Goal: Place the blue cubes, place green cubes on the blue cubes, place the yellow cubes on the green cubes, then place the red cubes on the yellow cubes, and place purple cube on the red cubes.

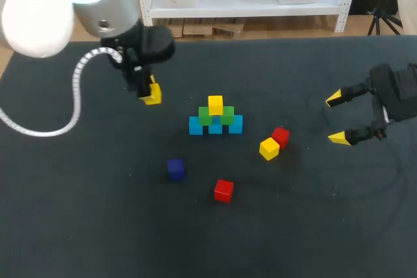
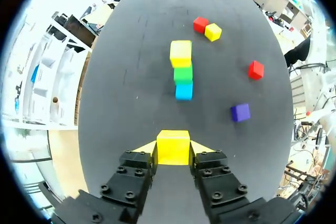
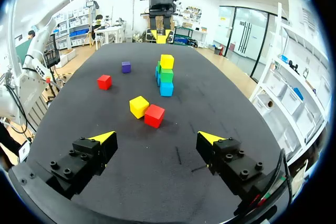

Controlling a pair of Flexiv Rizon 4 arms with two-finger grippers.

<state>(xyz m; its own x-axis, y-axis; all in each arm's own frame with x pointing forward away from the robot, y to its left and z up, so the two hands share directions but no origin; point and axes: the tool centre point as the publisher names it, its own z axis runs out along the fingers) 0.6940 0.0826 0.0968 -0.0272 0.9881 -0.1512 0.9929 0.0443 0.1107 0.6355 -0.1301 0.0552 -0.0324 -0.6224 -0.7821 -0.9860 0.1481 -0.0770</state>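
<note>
- Left gripper (image 1: 150,94): jaws clamped on the held yellow cube (image 2: 173,146), one yellow tip against each side. It sits left of the stack, well apart from it.
- Stack, middle of the table (image 1: 91,226): three blue cubes (image 1: 215,127) stand in a row with small gaps between them. Two green cubes (image 1: 227,115) rest on them, and the stacked yellow cube (image 1: 215,104) sits centred on the greens.
- Right gripper (image 1: 335,119): jaws wide with nothing between them, at the table's right side, pointing toward the cubes.
- Loose yellow cube (image 1: 269,148) and first red cube (image 1: 280,137): touching each other on the table, between the stack and the right gripper.
- Second red cube (image 1: 223,190) and purple cube (image 1: 175,168): each lies alone on the table, on the robot's side of the stack.
</note>
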